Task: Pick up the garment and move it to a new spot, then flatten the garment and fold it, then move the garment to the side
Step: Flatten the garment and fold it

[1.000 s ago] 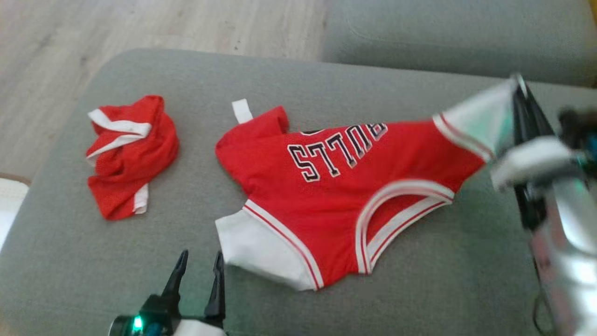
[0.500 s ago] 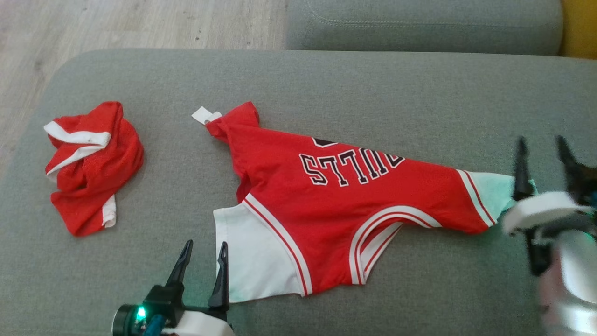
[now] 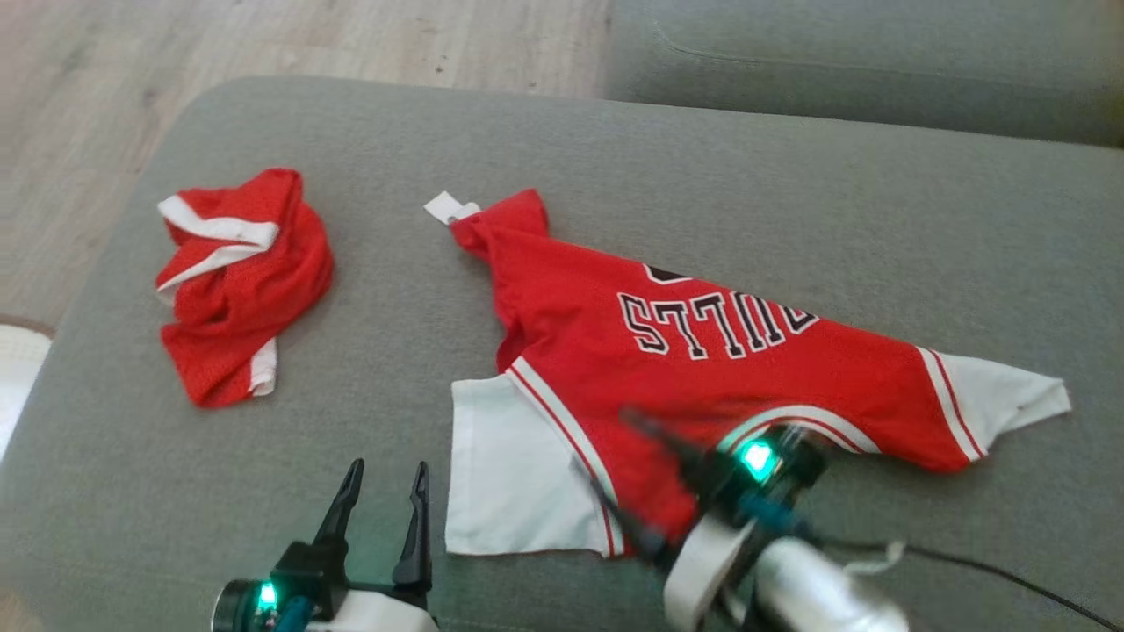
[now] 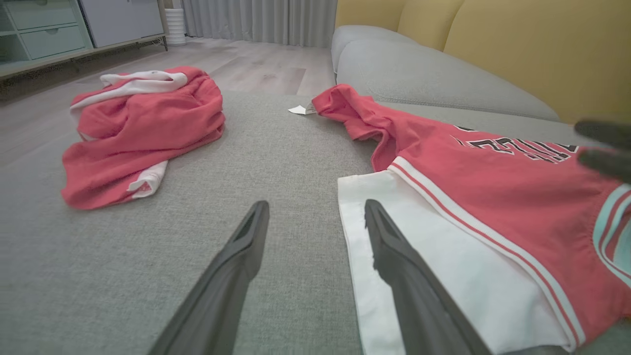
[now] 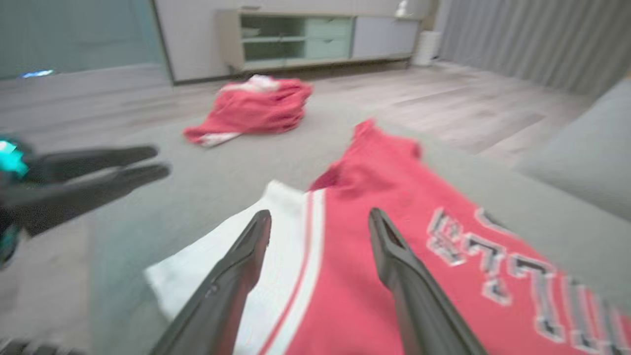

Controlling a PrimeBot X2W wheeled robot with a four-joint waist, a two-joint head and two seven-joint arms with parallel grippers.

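The garment (image 3: 702,369) is a red jersey with white sleeves and black lettering, spread loosely on the grey sofa seat (image 3: 790,202). My right gripper (image 3: 619,461) hovers open over its near edge, close to the near white sleeve (image 3: 514,474), with nothing between its fingers. In the right wrist view the right gripper (image 5: 320,219) straddles the red-and-white trim of the garment (image 5: 394,246). My left gripper (image 3: 382,478) stands open on bare cushion just left of that sleeve. In the left wrist view the left gripper (image 4: 314,212) is empty, with the garment (image 4: 493,187) to its right.
A second red and white garment (image 3: 241,281) lies crumpled at the seat's left end. Wooden floor (image 3: 263,44) runs beyond the far-left edge. A grey cushion (image 3: 878,61) rises at the back right. A low cabinet (image 5: 315,39) stands across the room.
My right gripper opened and let go of the right white sleeve, which now lies on the seat. It then swung left to the garment's near edge. The camera shifted; the left gripper stayed put.
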